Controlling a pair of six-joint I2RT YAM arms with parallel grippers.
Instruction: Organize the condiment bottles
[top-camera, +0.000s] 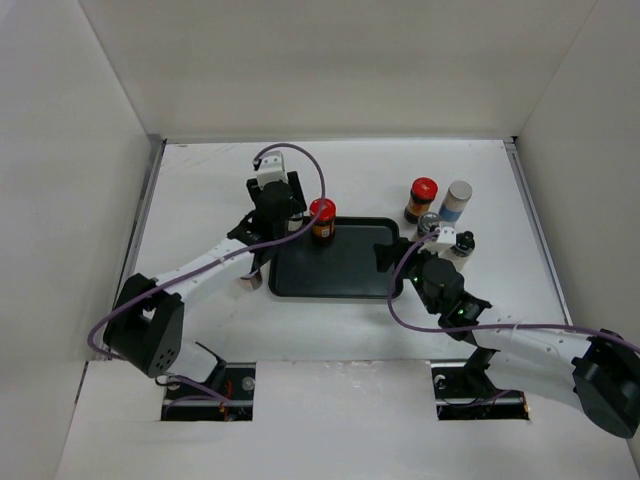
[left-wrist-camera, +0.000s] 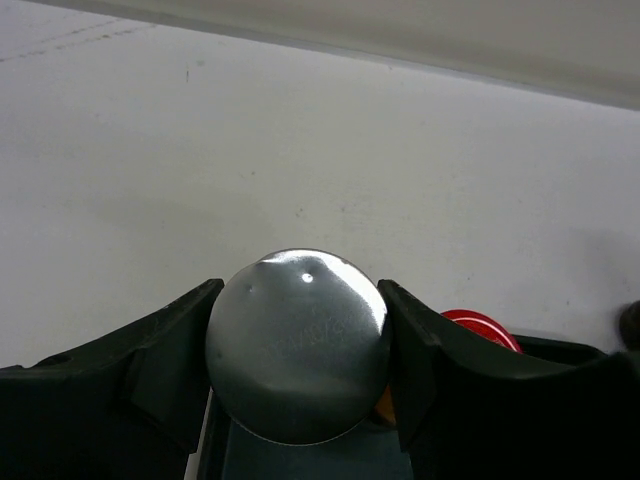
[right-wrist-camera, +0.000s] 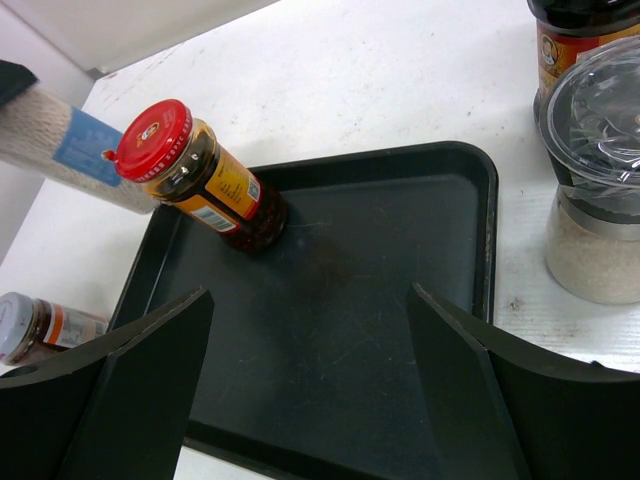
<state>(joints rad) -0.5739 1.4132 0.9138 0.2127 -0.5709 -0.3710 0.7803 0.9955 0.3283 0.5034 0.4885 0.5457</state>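
My left gripper (left-wrist-camera: 298, 350) is shut on a tall silver-lidded jar (left-wrist-camera: 298, 340), one finger pressed on each side, over the back-left corner of the black tray (top-camera: 335, 268). A red-capped dark jar (top-camera: 322, 219) stands in the tray just right of it, with its cap (left-wrist-camera: 482, 326) showing past my right finger. My right gripper (right-wrist-camera: 310, 385) hangs open above the tray's right half (right-wrist-camera: 400, 250), nothing between its fingers. Right of the tray stand another red-capped jar (top-camera: 423, 197), a pale grey-capped jar (top-camera: 457, 200) and two small jars (top-camera: 431, 224).
A small jar (top-camera: 250, 282) lies on the table left of the tray, under my left arm. A clear-lidded jar of pale grains (right-wrist-camera: 598, 215) stands close to my right gripper's right side. White walls enclose the table on three sides.
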